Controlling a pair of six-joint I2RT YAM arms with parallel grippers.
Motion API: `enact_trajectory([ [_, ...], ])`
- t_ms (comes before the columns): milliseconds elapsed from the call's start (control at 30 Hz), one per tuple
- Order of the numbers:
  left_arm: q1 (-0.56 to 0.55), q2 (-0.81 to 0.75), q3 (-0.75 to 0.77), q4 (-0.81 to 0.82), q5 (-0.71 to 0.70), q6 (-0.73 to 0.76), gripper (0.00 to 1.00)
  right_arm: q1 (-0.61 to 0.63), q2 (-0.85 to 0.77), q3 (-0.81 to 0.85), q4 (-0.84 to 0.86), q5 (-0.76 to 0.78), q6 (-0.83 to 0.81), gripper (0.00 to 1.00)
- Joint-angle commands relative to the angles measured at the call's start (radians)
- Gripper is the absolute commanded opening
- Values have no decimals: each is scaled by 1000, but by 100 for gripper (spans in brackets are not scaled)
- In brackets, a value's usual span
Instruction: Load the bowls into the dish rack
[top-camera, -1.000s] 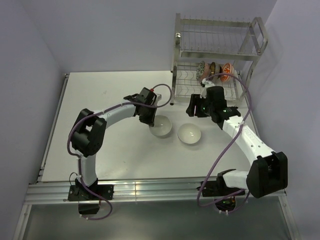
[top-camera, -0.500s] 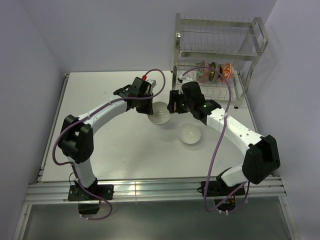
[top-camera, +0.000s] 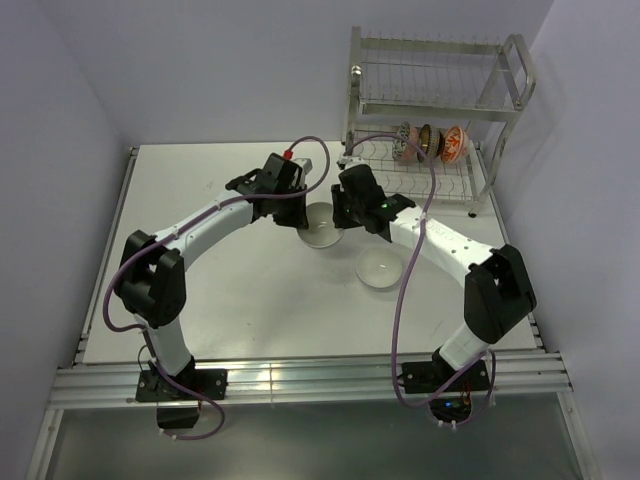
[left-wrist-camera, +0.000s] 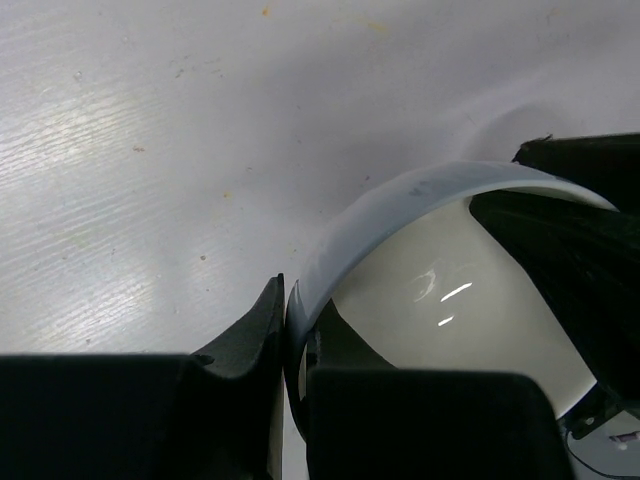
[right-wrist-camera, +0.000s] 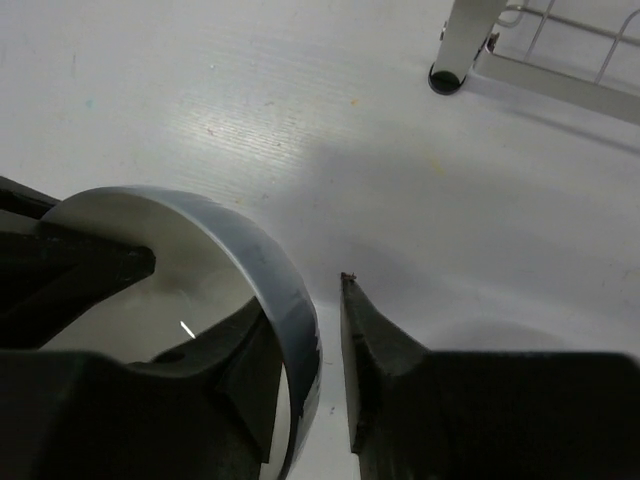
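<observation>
My left gripper (top-camera: 303, 216) is shut on the rim of a plain white bowl (top-camera: 320, 232) and holds it near the table's middle. In the left wrist view the rim (left-wrist-camera: 400, 200) is pinched between the fingers (left-wrist-camera: 250, 330). My right gripper (top-camera: 340, 214) is open and straddles the same bowl's opposite rim (right-wrist-camera: 270, 270): one finger is inside, and the other finger (right-wrist-camera: 375, 340) stands a little off the outside. A second white bowl (top-camera: 380, 268) lies on the table. The grey-white (top-camera: 405, 143), brown (top-camera: 428, 140) and orange-red (top-camera: 454, 142) bowls stand in the dish rack's (top-camera: 440, 60) lower tier.
The rack stands at the back right against the wall; its front-left leg (right-wrist-camera: 460, 50) is just beyond the right gripper. A purple cable (top-camera: 420, 190) loops over the right arm near the rack. The white table (top-camera: 200, 280) has a raised left edge.
The left gripper has carried the white bowl up and back. The right arm has swung left from the rack, and its open fingers now sit around the bowl's rim.
</observation>
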Motion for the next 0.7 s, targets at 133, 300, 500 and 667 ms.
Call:
enact_trajectory([
  [133,22,-54,10,67,119,-28,2,4,-88,-27,40,33,-27,3],
  [300,27,-52,26,52,164,-12,43,2,-122,-60,55,57,-47,0],
  [500,102,-103,11,50,267,-7,87,-90,-207,-128,53,53,-68,0],
  [667,164,-147,-19,56,310,-9,91,-237,-318,-231,116,8,-105,0],
])
